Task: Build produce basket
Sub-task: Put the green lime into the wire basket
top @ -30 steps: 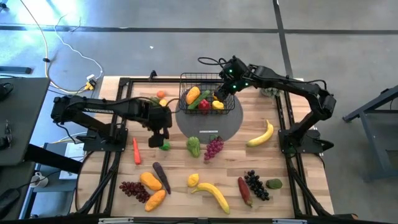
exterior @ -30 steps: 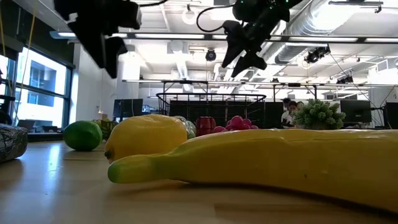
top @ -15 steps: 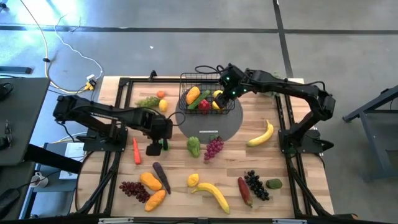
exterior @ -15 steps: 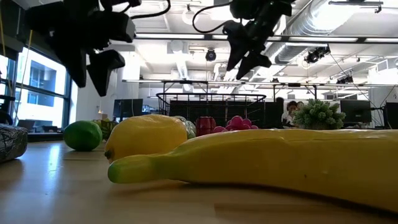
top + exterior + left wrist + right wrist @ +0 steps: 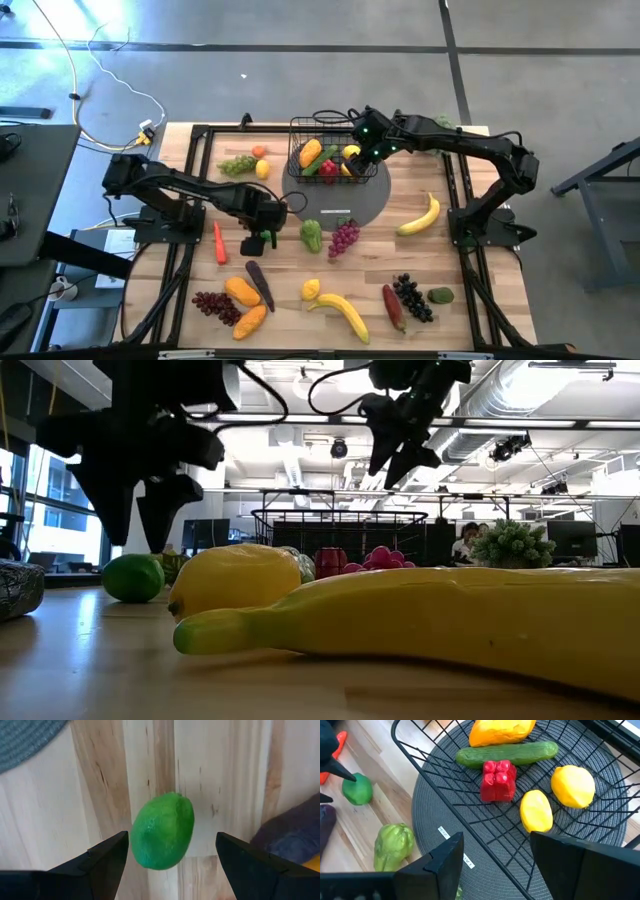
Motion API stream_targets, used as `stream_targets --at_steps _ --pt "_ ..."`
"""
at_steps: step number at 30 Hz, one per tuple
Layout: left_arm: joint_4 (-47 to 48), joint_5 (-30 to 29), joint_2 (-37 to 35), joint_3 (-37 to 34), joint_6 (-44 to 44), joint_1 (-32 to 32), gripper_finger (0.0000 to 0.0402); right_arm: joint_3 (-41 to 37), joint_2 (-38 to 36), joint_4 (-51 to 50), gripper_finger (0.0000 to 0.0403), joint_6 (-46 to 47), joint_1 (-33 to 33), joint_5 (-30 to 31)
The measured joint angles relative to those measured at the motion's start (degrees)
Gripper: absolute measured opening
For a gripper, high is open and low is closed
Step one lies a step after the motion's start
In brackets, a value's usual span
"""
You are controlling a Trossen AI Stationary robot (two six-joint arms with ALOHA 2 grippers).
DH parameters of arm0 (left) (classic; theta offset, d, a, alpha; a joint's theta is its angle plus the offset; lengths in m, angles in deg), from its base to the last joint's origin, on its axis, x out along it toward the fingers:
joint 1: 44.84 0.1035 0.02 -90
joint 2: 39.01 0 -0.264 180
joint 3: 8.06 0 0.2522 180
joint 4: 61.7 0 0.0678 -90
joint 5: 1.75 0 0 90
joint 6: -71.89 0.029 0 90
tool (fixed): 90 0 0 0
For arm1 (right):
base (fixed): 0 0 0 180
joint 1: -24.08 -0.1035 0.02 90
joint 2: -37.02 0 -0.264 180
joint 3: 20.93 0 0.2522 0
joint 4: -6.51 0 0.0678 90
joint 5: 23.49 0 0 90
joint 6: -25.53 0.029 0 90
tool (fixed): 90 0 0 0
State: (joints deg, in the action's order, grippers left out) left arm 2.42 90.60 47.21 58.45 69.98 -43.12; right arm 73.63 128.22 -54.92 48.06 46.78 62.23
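L gripper (image 5: 259,240) moved toward table's near edge since 1 s ago, dropped lower, now right over lime (image 5: 162,831), fingers spread either side, not touching. R gripper (image 5: 358,160) shifted slightly toward table's near edge over basket (image 5: 300,128), fingers apart; second yellow fruit (image 5: 536,810) now lies in basket beside lemon (image 5: 573,786).

banana (image 5: 420,625) cut off at edge, basket (image 5: 340,532) contents mostly hidden
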Motion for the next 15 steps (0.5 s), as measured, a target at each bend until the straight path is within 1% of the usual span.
stream_targets --at_steps 10,15 --pt "-1.1 -0.2 4.4 0.0 0.0 0.0 0.029 0.0 0.0 -0.6 0.0208 0.6 0.0 0.0" --pt "-1.2 -0.5 6.7 0.1 0.2 0.0 0.0267 0.0 0.0 -0.6 0.0208 0.7 0.0 0.0"
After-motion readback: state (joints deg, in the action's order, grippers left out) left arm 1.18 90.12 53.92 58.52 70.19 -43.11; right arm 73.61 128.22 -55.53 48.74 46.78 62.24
